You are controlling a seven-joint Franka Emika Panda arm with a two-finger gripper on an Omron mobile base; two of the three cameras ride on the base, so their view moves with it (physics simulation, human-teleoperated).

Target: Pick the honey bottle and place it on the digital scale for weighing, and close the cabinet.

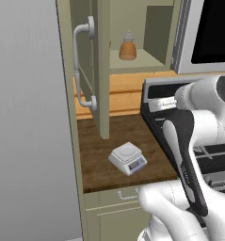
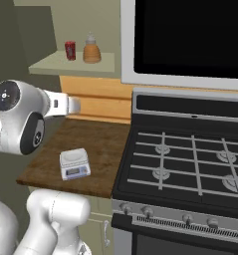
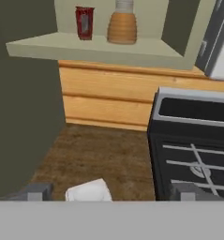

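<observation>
Fingertips (image 3: 34, 192) of the gripper (image 3: 108, 193) are seen at the bottom of the hand view, set wide apart, nothing held or touched between them. Just beyond them the digital scale (image 3: 89, 191) is partly hidden by the gripper's body.

Largest first: the stove (image 2: 190, 169) is seen to the right of the counter, four burner grates on top, knobs along the front edge. A dark-screened microwave (image 2: 190, 40) is mounted above it.

The cabinet (image 1: 132, 42) is open, its panelled door (image 1: 88, 66) swung out over the counter, curved grey bar handle (image 1: 78, 66) facing left. Inside, on the lower shelf (image 2: 56, 63), the honey bottle (image 2: 91, 50) is stood upright, with a red can (image 2: 70, 50) just beside it to the left, apart from it. In the left base view the can is hidden by the door edge.

The wooden counter (image 1: 104, 141) is seen below, between the cabinet side and the stove. The digital scale (image 1: 128, 158) is set on it toward the front edge, display toward the robot, nothing on its plate. It is well apart from the bottle, which is higher up on the shelf.

A drawer (image 1: 114, 195) with a small handle is seen under the counter.
</observation>
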